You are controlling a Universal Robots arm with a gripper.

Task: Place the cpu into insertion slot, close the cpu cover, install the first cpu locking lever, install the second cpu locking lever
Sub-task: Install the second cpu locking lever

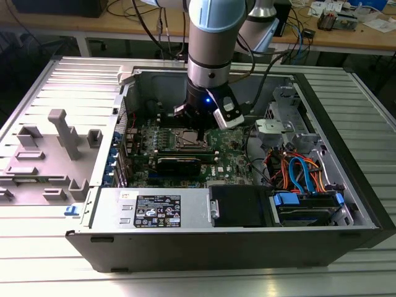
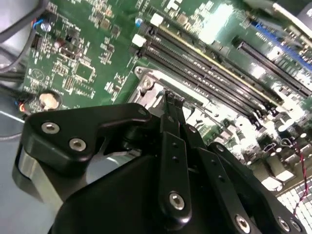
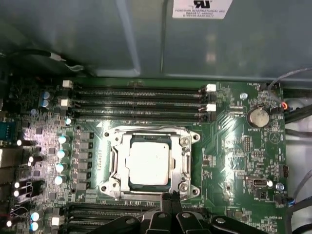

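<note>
Over the socket edge, gripper: black multi-link gripper (image 3: 171,201) hangs low above the green circuit board; in the first wrist view its fingertips sit together in a narrow pinch at the near rim of the socket frame, nothing held that I can see. In the second wrist view the black fingers (image 2: 173,105) meet tip to tip just over the metal frame.
Chip: cpu (image 3: 148,164), small flat square with silver-grey metal top, lies flat inside the socket.
Cover: cpu cover (image 3: 185,161), thin silver-grey frame plate with a large square window, lies down around the chip; chip top shows through the window.
Socket: insertion slot (image 1: 189,139) sits mid-board in the exterior view, directly under the arm's wrist; contact field hidden under the chip.
Levers: cannot tell whether either is latched.
Neighbours: long narrow black memory slots (image 3: 139,102) run parallel just beyond the socket; round silver coin cell (image 3: 257,116) well apart to one side.
Surround: open grey metal computer case (image 1: 93,204) lying on its side on a ribbed metal table (image 1: 37,272).
</note>
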